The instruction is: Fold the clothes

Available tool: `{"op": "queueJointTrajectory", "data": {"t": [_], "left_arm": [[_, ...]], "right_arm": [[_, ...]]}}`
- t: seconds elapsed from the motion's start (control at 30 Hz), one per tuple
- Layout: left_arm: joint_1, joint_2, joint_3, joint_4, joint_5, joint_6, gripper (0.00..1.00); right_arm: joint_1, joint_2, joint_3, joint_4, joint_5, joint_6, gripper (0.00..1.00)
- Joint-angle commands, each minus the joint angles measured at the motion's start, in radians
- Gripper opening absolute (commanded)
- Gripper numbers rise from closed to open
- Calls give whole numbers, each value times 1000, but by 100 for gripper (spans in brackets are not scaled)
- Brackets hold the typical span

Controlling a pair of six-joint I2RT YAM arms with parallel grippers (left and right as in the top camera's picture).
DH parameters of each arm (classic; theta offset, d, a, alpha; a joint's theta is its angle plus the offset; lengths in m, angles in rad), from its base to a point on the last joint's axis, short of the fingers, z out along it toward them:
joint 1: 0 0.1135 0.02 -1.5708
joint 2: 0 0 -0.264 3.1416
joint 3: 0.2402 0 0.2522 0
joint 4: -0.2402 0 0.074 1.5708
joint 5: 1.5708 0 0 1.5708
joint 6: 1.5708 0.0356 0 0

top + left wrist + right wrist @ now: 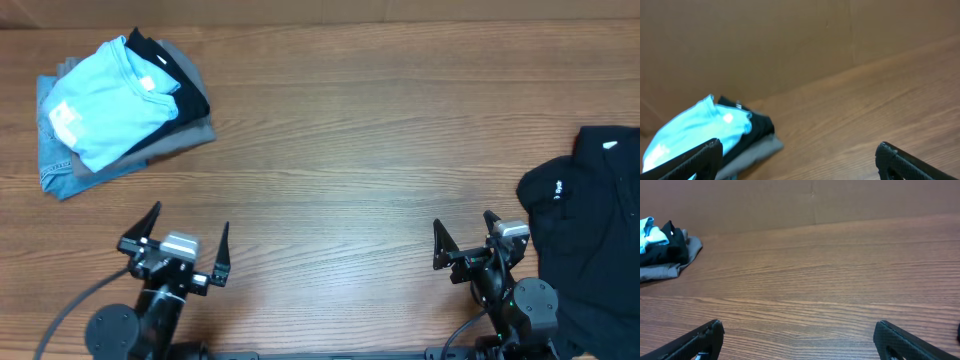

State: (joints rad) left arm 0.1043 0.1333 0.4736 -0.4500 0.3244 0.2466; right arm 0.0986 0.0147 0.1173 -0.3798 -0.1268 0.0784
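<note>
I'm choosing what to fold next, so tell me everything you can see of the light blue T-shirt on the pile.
The light blue cotton-looking T-shirt lies roughly folded on top of a pile at the far left corner of the brown wooden table. A white patch marks its left end; a small white tag shows near the neck. Beneath it, touching, are a black garment and a grey garment.
</note>
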Motion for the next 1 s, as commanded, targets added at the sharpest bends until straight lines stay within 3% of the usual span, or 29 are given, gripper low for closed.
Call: {"op": "queueJointTrajectory", "data": {"t": [0.0,0.4,0.97], "left_arm": [[-8,-106,-126,71,36,23,100],[-20,-129,-422,291,65,16,100],[-20,-129,-430,312,61,16,100]], "right_arm": [[-5,-12,-5,5,-5,4,100],[-5,-12,-5,5,-5,4,100],[-5,-12,-5,5,-5,4,100]]}}
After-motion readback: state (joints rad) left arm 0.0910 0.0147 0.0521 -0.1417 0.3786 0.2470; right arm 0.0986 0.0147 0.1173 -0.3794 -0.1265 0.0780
